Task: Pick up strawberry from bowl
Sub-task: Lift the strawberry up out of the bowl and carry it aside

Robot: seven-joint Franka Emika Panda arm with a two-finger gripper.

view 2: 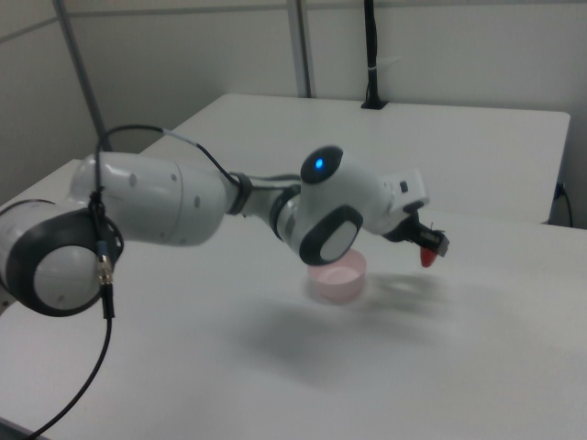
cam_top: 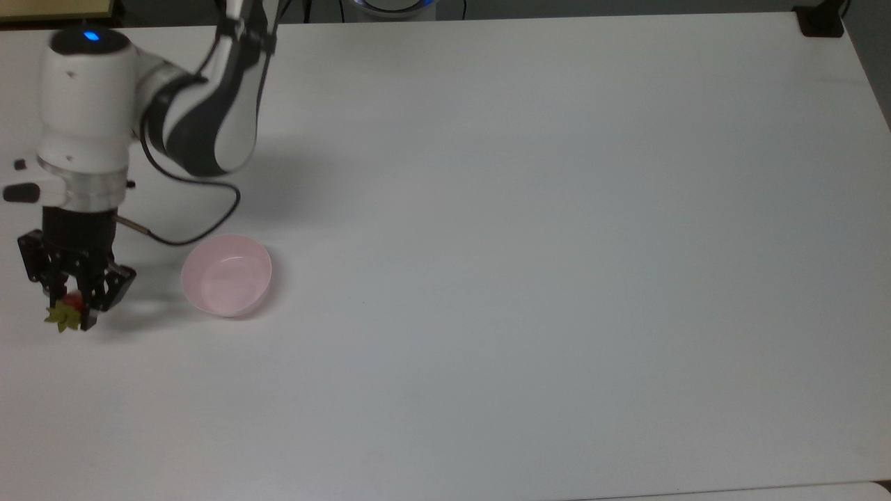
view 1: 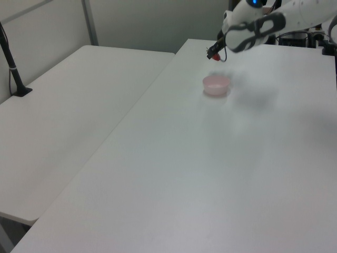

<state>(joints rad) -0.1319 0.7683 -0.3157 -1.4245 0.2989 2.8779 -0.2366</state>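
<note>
The red strawberry point(cam_top: 69, 304) with its green cap point(cam_top: 62, 318) hangs in the air, and my gripper point(cam_top: 73, 309) is shut on it. In the top view it is well to the left of the pale pink bowl point(cam_top: 226, 275), near the table's left edge. The bowl stands with nothing in it. In the right view the strawberry point(view 2: 428, 258) hangs red below the black fingers point(view 2: 433, 242), above the table and to the right of the bowl point(view 2: 337, 275). In the left view my gripper point(view 1: 212, 52) is beyond the bowl point(view 1: 216, 85), raised off the table.
The white table point(cam_top: 529, 278) stretches wide to the top view's right. A black clamp base point(cam_top: 820, 19) sits at its far right corner. A second white table point(view 1: 68, 110) adjoins on the left view's left, with a black post point(view 1: 11, 63) on it.
</note>
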